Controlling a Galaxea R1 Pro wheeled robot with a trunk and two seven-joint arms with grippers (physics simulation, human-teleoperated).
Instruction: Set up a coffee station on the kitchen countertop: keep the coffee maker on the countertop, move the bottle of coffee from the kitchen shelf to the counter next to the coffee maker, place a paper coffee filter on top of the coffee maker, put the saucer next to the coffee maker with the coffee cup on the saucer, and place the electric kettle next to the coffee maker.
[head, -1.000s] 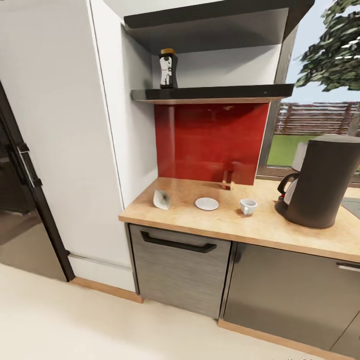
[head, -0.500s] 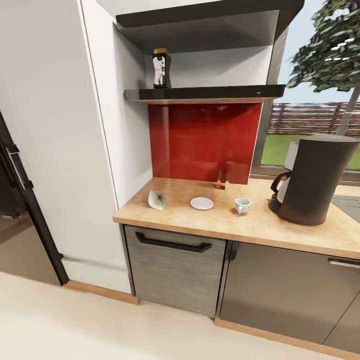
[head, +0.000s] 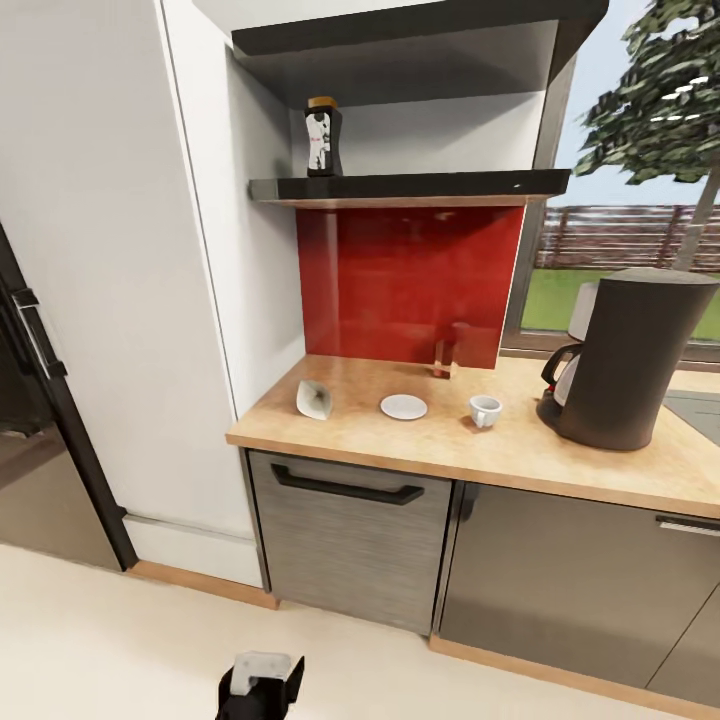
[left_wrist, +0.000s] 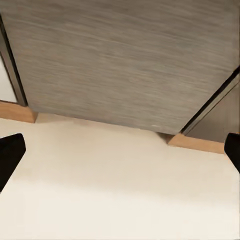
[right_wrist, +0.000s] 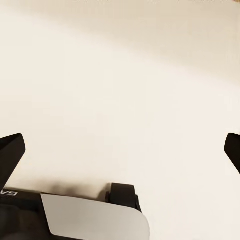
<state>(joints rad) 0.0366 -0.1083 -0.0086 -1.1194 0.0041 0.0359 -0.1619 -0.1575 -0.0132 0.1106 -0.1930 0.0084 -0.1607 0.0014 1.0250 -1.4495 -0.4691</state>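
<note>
The dark coffee bottle (head: 323, 137) with a brown cap stands on the black shelf (head: 410, 187), high at the left. Below it on the wooden countertop (head: 440, 450) lie a white paper filter (head: 313, 398), a white saucer (head: 403, 406) and a white cup (head: 485, 410), each apart from the others. At the right stands the dark coffee maker (head: 628, 360), with its carafe's black handle (head: 556, 366) peeking from behind it. My left gripper (left_wrist: 120, 155) is open, low over the floor and facing the grey cabinet front (left_wrist: 125, 60). My right gripper (right_wrist: 120, 150) is open over bare floor.
A white tall cabinet (head: 110, 300) flanks the counter's left, with a dark fridge (head: 30, 400) beyond it. A grey drawer with a black handle (head: 338, 487) sits under the counter. Part of my left arm (head: 260, 682) shows low in the head view. A window is at the right.
The camera shifted a little before half a second ago. Since then the scene holds still, and the end of my left arm has risen into the bottom of the head view.
</note>
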